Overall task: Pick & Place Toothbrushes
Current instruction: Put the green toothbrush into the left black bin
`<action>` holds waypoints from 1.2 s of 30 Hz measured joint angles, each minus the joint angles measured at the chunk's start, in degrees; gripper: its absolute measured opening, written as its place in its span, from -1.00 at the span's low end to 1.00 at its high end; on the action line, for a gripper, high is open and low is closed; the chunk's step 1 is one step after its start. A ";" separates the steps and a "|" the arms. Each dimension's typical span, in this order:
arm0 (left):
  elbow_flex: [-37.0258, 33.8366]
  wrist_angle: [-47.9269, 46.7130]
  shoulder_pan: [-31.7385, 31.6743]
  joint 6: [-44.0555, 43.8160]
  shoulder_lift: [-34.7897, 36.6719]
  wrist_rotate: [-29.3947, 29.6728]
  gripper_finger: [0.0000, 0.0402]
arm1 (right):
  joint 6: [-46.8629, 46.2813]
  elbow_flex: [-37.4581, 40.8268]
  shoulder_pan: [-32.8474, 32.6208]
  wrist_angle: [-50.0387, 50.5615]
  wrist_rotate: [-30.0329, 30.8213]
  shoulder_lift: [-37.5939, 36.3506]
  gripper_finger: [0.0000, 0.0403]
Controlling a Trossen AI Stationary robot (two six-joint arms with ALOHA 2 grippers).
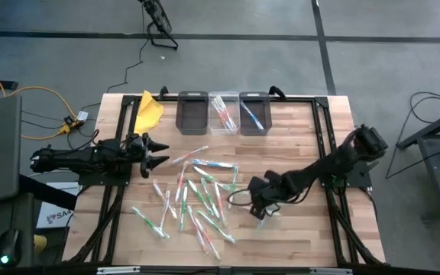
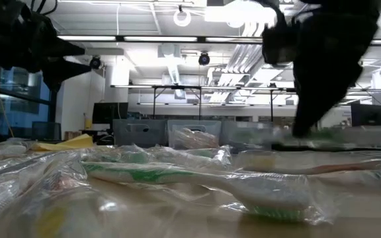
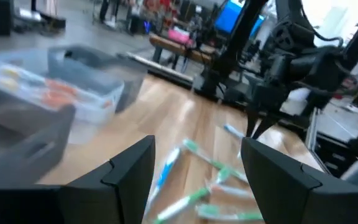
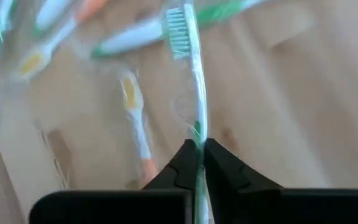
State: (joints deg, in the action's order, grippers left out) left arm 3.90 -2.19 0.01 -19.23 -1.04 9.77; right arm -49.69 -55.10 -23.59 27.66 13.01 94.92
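Many toothbrushes (image 1: 193, 200) litter wooden table (image 1: 296, 233); right hand (image 4: 199, 163) pinches one; left hand (image 1: 159, 153) released.

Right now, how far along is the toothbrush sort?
Done: a few brushes lie in the clear middle bin and right bin. In hand: right gripper shut on a green toothbrush. Left: most of the pile on the table; left gripper waits open.

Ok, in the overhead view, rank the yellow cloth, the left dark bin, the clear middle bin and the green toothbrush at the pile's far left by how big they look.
1. Left dark bin and clear middle bin: they look alike, so no ranking between them.
2. Yellow cloth, a bit smaller.
3. Green toothbrush, the thinnest by far.
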 joint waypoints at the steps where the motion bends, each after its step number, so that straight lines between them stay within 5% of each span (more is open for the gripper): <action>1: 0.00 1.53 0.00 0.71 -0.26 0.15 0.16 | 0.83 -0.01 0.69 0.74 1.22 -0.87 -0.96; 5: 0.02 8.37 0.00 3.64 -3.30 0.25 0.16 | 6.81 0.12 4.04 -0.59 6.39 -3.91 -0.96; 11: 0.20 20.52 0.00 5.22 -14.68 -1.80 0.16 | 23.72 0.07 10.06 -20.35 11.29 -4.19 -0.97; 20: 1.70 48.10 0.00 8.30 -38.04 -4.58 0.16 | 41.81 -0.07 18.33 -54.75 4.42 -3.52 -0.97; 28: 15.28 49.22 0.00 12.96 -57.11 -5.36 0.16 | 44.68 -0.07 21.94 -67.71 -3.79 -0.09 -0.97; 36: 26.41 46.18 0.00 15.11 -71.46 -7.44 0.16 | 47.31 -0.07 21.89 -74.95 -2.66 1.31 -0.97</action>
State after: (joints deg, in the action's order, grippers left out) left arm 30.31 44.00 0.01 -4.12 -72.49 2.33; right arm -2.38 -55.18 -1.71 -47.29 10.36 96.23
